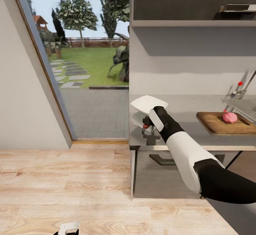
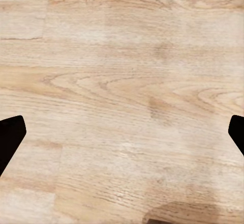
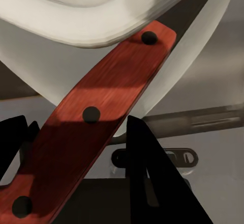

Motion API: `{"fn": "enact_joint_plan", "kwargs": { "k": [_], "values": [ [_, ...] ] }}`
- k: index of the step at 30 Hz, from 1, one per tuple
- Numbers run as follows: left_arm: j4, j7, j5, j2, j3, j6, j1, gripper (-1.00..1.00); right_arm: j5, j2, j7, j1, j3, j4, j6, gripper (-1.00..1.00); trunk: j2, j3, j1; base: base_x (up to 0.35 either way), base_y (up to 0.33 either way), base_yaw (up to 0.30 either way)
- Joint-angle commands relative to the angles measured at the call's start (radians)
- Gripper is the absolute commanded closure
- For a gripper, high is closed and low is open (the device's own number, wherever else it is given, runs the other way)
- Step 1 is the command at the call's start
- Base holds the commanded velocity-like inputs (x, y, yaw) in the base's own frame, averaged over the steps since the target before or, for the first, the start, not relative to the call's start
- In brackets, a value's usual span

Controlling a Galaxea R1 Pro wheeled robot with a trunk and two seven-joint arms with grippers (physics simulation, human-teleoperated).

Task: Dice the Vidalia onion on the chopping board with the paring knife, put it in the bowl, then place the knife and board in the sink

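Fingers of the right gripper (image 3: 81, 173) stand dark on either side of the paring knife (image 3: 96, 127), pressed against its red handle, so it reads as held, not loose. That handle, wood-grained with three dark rivets, runs on a slant from the lower left of the right wrist view up toward the upper right, where its end tucks under the rim of the bowl (image 3: 96, 25); the blade is partly in sight. In the head view the right gripper (image 1: 147, 123) sits just below the white bowl (image 1: 148, 104) at the left end of the countertop (image 1: 185, 108), with a dab of red at its tip. Off to the right of frame lies the chopping board (image 1: 220, 124), and on it the pinkish, whole Vidalia onion (image 1: 229, 117), the sink (image 1: 245, 103) beyond it. So the onion lies well apart from the knife, to the right, and the right arm is nearer. The left gripper (image 2: 122, 132) hangs wide over the wooden floor (image 2: 122, 56).
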Motion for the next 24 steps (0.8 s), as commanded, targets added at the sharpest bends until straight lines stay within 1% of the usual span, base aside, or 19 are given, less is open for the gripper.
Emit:
{"fn": "enact_joint_plan", "kwargs": {
  "k": [1, 7, 11, 18, 24],
  "values": [
    [0.004, -0.001, 0.007, 0.000, -0.004, -0.007, -0.002, -1.00, -0.003, 0.000, -0.010, 0.000, 0.002, 0.024, 0.006, 1.00, 0.000, -0.001, 0.000, 0.000, 0.000, 0.000],
    [0.004, -0.001, 0.007, 0.000, -0.004, -0.007, -0.002, -1.00, -0.004, -0.001, -0.009, 0.000, 0.001, 0.024, 0.005, 1.00, 0.000, -0.001, 0.000, 0.000, 0.000, 0.000],
    [0.004, -0.001, 0.008, 0.001, -0.004, -0.007, -0.002, -1.00, -0.005, -0.021, -0.009, 0.000, 0.001, 0.024, 0.005, 1.00, 0.000, -0.001, 0.000, 0.000, 0.000, 0.000],
    [0.004, -0.001, 0.007, 0.001, -0.004, -0.007, -0.002, -1.00, -0.006, -0.064, -0.009, 0.000, -0.001, 0.024, 0.006, 1.00, 0.000, -0.001, 0.000, 0.000, 0.000, 0.000],
    [0.004, -0.001, 0.007, 0.001, -0.004, -0.007, -0.002, -1.00, -0.006, -0.079, -0.009, 0.000, -0.002, 0.024, 0.006, 1.00, 0.000, -0.001, 0.000, 0.000, 0.000, 0.000]
  ]
}}
